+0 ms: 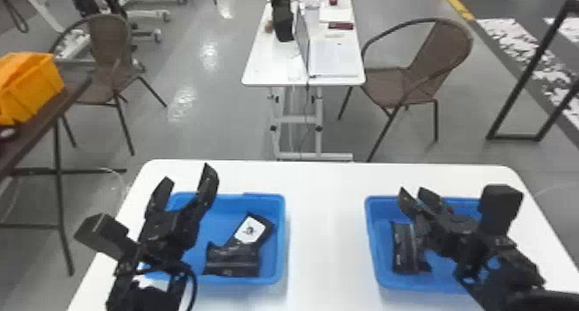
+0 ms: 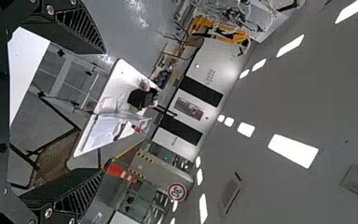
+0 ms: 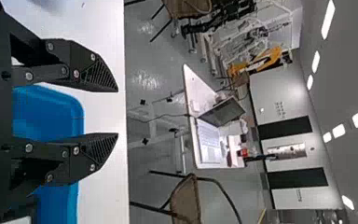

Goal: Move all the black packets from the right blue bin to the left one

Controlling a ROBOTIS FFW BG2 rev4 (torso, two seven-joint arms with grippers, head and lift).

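Black plastic-looking packets lie in both bins in my head view: a plain black packet (image 1: 232, 260) partly overlaps a labelled black packet (image 1: 268, 228) in the left blue bin (image 1: 281, 237), and at least one more, the right-hand packet (image 1: 403, 245), lies in the right blue bin (image 1: 373, 237) on the white counter (image 1: 325, 228). I judge the transfer is partway along, with my next pick still in the right bin. My right pincer (image 1: 413, 191) hangs over the right bin, fingers apart and holding nothing; I'd bring it back and down, close on the packet, lift it clear of the rim and carry it left. My left pincer (image 1: 188, 175) is over the left bin, also spread and empty, so I'd keep it out of the drop path. The white label (image 1: 249, 230) bears a dark mark I can't make out. Through the left wrist camera, I see parted fingers and a round red-rimmed sign (image 2: 176, 192) with figures across the room. Through the right wrist camera, the fingers are parted too, with blue bin wall behind them.
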